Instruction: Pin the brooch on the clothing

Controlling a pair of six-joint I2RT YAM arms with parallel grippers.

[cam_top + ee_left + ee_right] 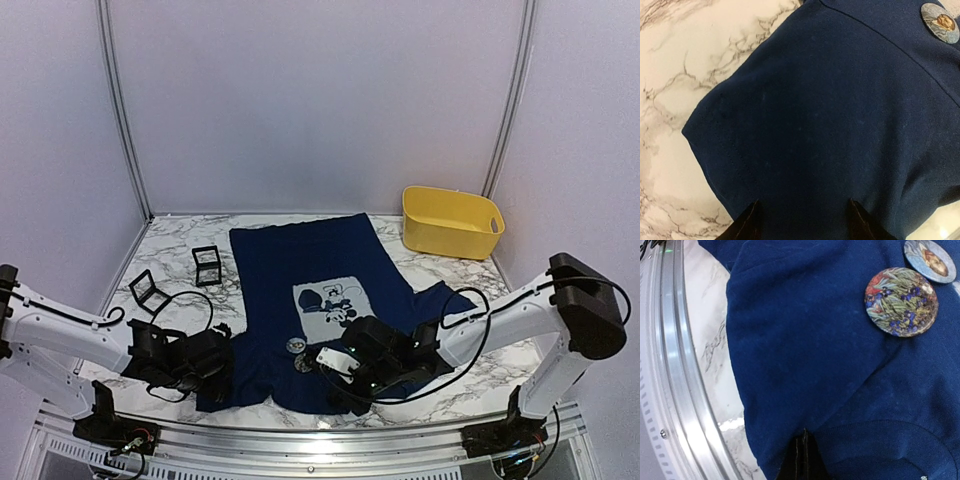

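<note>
The shirt point(300, 270) lies spread across the middle of the worktop point(180, 240), collar toward the near edge and its grey print point(335, 305) face up. Two round brooches sit on the cloth just beside each other, near the print's near-left corner: a floral brooch point(901, 301) and a portrait brooch point(930, 260). I cannot tell whether either is pinned.

The left tool point(804, 222) hangs over the sleeve toward the near-left corner, with its fingers point(747, 225) apart and cloth lying between them. The right tool point(802, 450) is near the collar by the near edge, its fingers together and clamped on a fold of the shirt, which puckers toward them.

A yellow tub point(452, 222) stands at the far-right corner. Two small black frames point(207, 265) lie by the left edge, off the shirt.
</note>
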